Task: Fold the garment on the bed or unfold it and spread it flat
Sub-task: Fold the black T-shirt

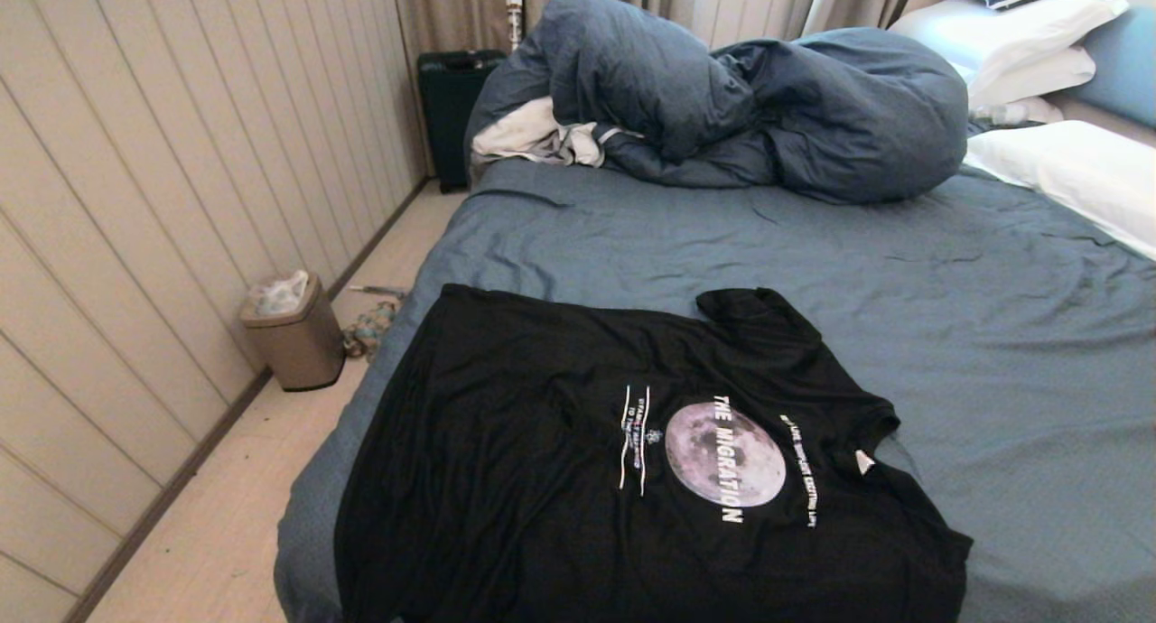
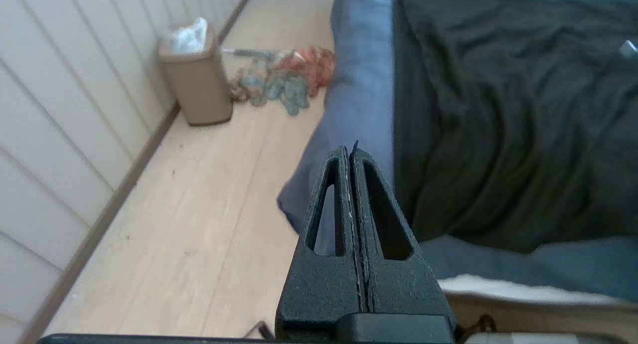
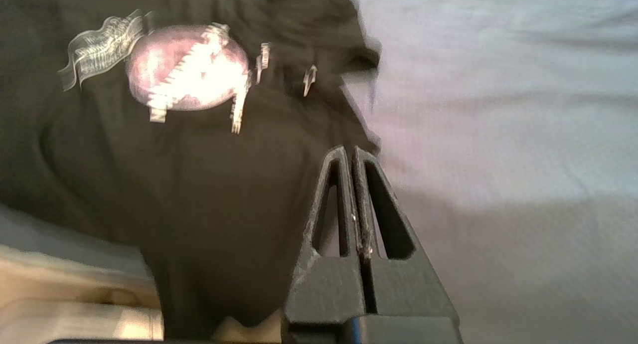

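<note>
The thin black moon-print T-shirt lies spread at the slate-blue bed's near edge, unfolded; folding remains. Both the left gripper and right gripper have fingers pressed together, empty.

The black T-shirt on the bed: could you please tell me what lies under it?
The black T-shirt lies spread on the bed's slate-blue sheet, which shows all around it. Whatever else might be beneath the fabric is covered.

The black short-sleeved T-shirt lies on the near left part of the wide bed. The bulky slate-blue duvet lies behind it, the white pillows to the right.
</note>
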Robot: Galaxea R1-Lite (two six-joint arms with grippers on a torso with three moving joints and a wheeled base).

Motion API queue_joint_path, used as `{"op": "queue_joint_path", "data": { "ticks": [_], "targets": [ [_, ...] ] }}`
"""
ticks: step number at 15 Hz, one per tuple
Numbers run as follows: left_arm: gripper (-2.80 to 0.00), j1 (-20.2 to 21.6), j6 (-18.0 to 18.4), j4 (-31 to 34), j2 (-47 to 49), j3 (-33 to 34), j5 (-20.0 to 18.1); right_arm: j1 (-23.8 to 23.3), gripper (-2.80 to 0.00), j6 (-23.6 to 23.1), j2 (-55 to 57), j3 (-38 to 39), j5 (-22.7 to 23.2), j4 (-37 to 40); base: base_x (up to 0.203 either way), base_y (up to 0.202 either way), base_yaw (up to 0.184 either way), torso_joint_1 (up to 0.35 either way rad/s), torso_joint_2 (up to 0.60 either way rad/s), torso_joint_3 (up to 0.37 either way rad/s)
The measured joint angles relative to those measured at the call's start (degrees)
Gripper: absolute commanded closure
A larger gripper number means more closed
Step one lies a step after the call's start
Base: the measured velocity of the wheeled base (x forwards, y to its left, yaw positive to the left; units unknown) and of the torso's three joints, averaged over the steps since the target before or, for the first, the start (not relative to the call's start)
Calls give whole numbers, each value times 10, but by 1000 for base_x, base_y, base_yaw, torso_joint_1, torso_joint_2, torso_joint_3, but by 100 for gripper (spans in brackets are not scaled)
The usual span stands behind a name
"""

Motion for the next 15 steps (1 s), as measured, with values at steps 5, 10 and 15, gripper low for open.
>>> {"op": "queue_joint_path", "data": {
  "ticks": [5,10,15],
  "targets": [
    [0,-2,-27,101,104,-235,-33,1,0,-33,25,-18,16,40,0,0,0,0,0,0],
    [0,-3,-80,149,252,-340,-75,1,0,-38,53,-19,17,40,0,0,0,0,0,0],
    [0,-2,-84,157,292,-336,-76,2,0,9,135,-171,43,59,0,0,0,0,0,0]
  ]
}}
